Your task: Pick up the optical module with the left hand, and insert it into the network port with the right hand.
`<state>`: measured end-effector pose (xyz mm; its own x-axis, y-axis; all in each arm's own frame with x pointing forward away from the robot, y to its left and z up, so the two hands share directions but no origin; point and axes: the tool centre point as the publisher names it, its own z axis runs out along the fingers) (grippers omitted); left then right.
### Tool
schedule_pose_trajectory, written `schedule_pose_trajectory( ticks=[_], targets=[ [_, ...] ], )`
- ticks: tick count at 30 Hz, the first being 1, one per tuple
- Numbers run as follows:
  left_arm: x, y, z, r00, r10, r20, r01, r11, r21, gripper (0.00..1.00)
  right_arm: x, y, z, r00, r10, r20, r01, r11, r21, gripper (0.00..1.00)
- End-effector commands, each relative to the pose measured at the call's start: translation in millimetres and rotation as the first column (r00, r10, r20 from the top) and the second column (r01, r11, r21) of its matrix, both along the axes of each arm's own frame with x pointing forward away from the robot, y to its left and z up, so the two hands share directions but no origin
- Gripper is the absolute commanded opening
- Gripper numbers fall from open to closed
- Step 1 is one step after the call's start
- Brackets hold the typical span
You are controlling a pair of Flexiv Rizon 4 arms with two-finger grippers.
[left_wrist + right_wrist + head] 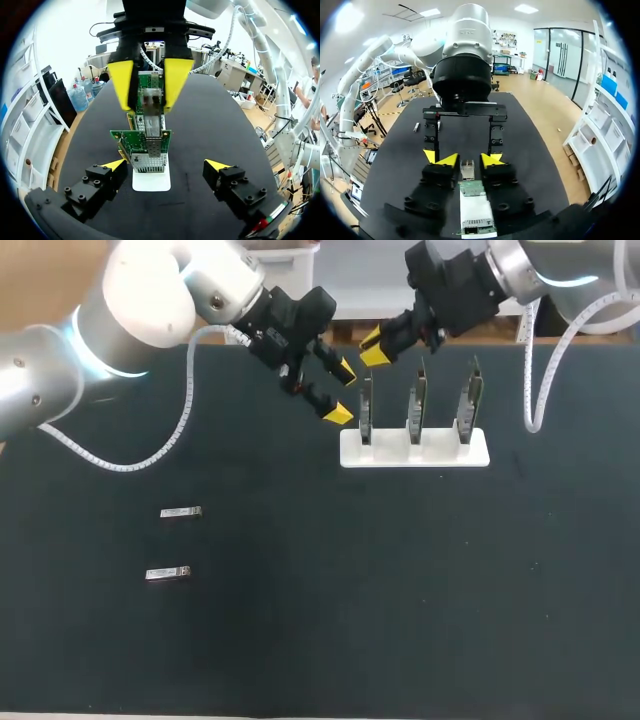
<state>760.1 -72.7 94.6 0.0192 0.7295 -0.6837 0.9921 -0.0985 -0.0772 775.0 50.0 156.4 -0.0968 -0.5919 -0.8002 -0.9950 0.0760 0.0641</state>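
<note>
Near the tabletop's [300,630] far edge, the right end effector [378,348] is open around the optical module [467,170] just above the leftmost card [366,412]. The left end effector [342,392] hangs spread beside it. A tilted module could jam at the port [150,159].

We find no legible text, number or sign. Any marking on the circuit boards [141,142] is too small to read.

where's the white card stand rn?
Head view: the white stand sits right of centre near the far edge, holding three cards; the left hand and the right hand, open around an optical module, are at its leftmost card.
</note>
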Motion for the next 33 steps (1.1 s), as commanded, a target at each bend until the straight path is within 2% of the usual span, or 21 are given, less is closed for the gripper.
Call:
schedule_pose_trajectory(
  ticks=[1, 9, 10, 11, 12, 33],
  targets=[
    [3.0, -1, 0.5, 1.000, -0.004, -0.005, 0.004, 1.000, 0.006, 1.00, -0.1, -1, 3, 1.000, 0.007, -0.006, -0.007, 1.000, 0.008, 1.00],
    [3.0, -1, 0.5, 1.000, -0.004, -0.005, 0.004, 1.000, 0.006, 1.00, -0.3, -5, 16, 0.999, 0.016, -0.032, -0.014, 0.998, 0.058, 1.00],
    [3.0, -1, 0.5, 1.000, -0.004, -0.005, 0.004, 1.000, 0.006, 1.00, -0.3, -5, 16, 0.999, 0.018, -0.033, -0.016, 0.998, 0.061, 0.64],
    [3.0, -1, 0.5, 1.000, -0.004, -0.005, 0.004, 1.000, 0.006, 1.00, -0.3, -5, 16, 0.999, 0.017, -0.032, -0.015, 0.998, 0.061, 0.24],
    [3.0, -1, 0.5, 1.000, -0.004, -0.005, 0.004, 1.000, 0.006, 1.00, -0.2, -5, 16, 0.999, 0.017, -0.030, -0.015, 0.998, 0.060, 0.00],
    [3.0, -1, 0.5, 1.000, -0.004, -0.005, 0.004, 1.000, 0.006, 1.00, 1.9, 0, -3, 0.999, 0.018, -0.048, -0.017, 1.000, 0.018, 0.00]
  ],
)
